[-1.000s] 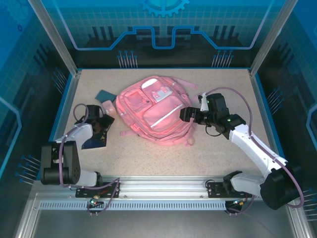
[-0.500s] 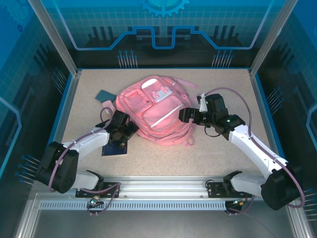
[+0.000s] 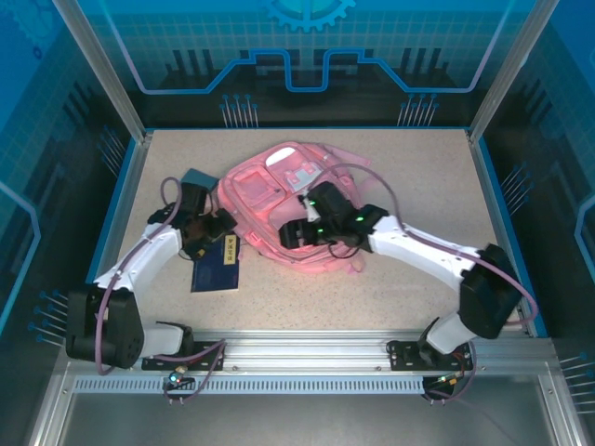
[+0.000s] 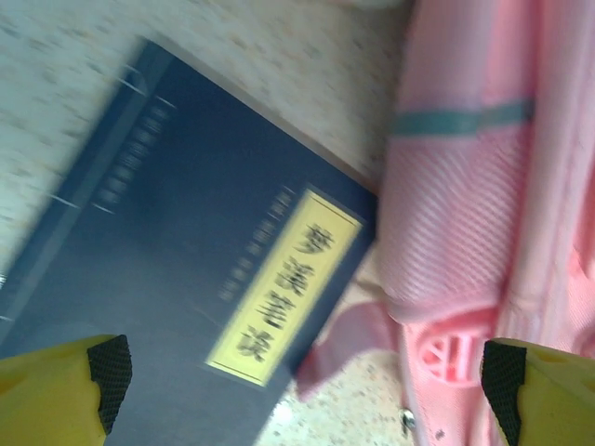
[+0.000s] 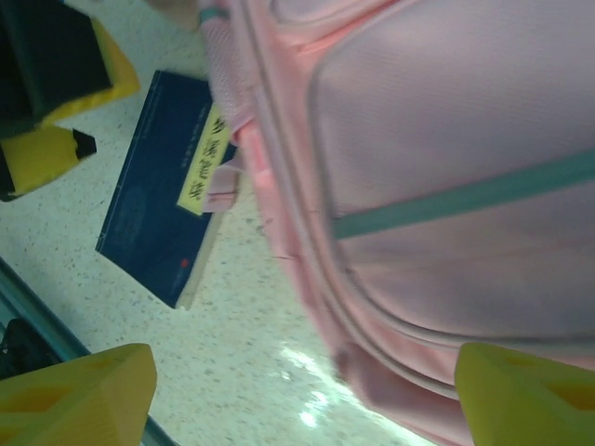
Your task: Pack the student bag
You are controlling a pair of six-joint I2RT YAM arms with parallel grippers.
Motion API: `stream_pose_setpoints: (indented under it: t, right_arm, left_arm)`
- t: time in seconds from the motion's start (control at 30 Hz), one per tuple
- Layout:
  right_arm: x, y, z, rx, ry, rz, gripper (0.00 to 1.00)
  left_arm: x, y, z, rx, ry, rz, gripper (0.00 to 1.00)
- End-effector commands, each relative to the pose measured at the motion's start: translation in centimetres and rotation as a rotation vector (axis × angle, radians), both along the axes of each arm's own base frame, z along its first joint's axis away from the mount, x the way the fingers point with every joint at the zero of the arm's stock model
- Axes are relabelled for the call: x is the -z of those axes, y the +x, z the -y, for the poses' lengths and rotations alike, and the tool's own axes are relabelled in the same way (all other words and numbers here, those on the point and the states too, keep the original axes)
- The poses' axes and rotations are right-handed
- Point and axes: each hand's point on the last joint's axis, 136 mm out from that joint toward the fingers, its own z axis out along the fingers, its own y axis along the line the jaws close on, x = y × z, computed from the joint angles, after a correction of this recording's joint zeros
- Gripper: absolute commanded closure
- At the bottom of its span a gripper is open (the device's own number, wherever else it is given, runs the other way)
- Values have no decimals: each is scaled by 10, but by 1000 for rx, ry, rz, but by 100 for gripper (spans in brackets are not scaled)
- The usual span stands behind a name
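Dark blue book (image 3: 217,268) with yellow label, flat on speckled table (image 3: 390,288)

Student bag (image 3: 256,190) is all pink with a teal stripe. Book (image 3: 217,269) is dark blue with a yellow label, table (image 3: 400,158) speckled beige. Left gripper (image 4: 302,376) fingers (image 4: 46,390) are yellow with black pads.

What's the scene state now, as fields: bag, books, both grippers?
bag: pink student bag, lying mid-table
book: dark blue book, flat on table, outside bag, corner at bag's edge
second book: beside bag, far left
left gripper: jaws open, above book and bag edge
right gripper: jaws open, above bag's near side
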Motion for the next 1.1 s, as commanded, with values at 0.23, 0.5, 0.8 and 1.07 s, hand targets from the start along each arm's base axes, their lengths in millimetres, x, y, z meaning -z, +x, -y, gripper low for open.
stream_pose_setpoints:
  t: [0.23, 0.5, 0.8, 1.07]
  right_arm:
    - [46, -27, -100, -72, -130, -86, 31]
    - [84, -27, -130, -118, -155, -145, 45]
    - [118, -23, -139, -133, -231, -192, 54]
    - [135, -23, -139, -134, -258, -225, 61]
  left_arm:
    - [45, -51, -47, -149, 39, -101, 1]
    - [73, -65, -53, -161, 61, -171, 1]
    - [85, -65, -38, -131, -19, -178, 9]
    - [79, -67, -25, -103, -89, -162, 18]
